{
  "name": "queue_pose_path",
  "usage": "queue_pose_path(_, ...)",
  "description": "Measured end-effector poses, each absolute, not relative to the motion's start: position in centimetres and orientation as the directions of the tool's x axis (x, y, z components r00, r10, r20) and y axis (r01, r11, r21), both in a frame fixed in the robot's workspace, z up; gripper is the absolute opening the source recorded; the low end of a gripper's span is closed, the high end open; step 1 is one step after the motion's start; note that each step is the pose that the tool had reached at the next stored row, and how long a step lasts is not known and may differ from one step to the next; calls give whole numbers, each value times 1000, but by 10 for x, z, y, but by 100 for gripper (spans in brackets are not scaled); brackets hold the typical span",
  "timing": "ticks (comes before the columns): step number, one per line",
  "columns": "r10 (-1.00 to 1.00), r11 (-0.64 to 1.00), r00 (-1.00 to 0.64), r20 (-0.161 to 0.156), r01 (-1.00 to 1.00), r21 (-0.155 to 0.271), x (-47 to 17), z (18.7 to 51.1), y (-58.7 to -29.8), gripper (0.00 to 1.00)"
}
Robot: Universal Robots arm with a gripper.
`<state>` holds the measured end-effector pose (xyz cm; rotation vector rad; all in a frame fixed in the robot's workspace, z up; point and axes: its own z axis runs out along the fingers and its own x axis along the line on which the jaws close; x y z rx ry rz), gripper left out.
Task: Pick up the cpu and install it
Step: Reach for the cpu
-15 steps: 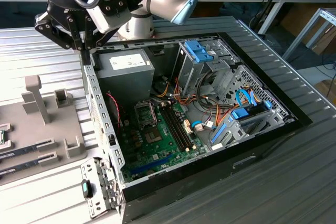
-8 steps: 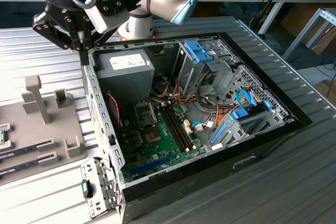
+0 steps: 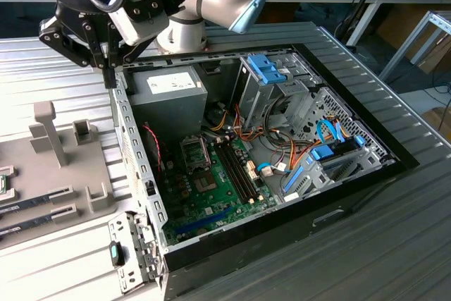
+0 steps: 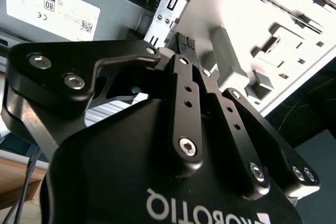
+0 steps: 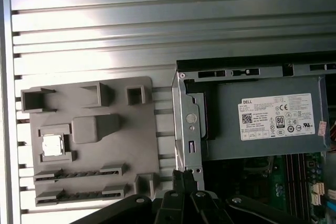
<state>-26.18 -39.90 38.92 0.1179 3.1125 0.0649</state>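
The cpu (image 5: 52, 144), a small silvery square chip, lies flat in a recess of the grey holder plate (image 5: 94, 156) beside the open computer case. My gripper (image 3: 110, 79) hangs over the case's side wall by the corner of the grey power supply (image 3: 168, 93), between the holder plate and the case. Its black fingers (image 5: 184, 176) are pressed together with nothing between them; in the second wrist view the gripper (image 4: 181, 44) closes to a point. The silvery metal socket frame (image 3: 195, 153) sits on the green motherboard (image 3: 225, 202) inside the case.
The holder plate (image 3: 63, 174) carries upright posts and two long slots with sticks in them. Drive cages with blue clips (image 3: 271, 72) and bundles of cables fill the case's far side. A ribbed metal table (image 3: 56, 54) lies under everything. Benches stand behind.
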Motion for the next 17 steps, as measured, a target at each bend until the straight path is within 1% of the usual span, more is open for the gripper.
queue_pose_path(17, 76, 996, -997, -25, 75, 43, -269, 389, -399, 11)
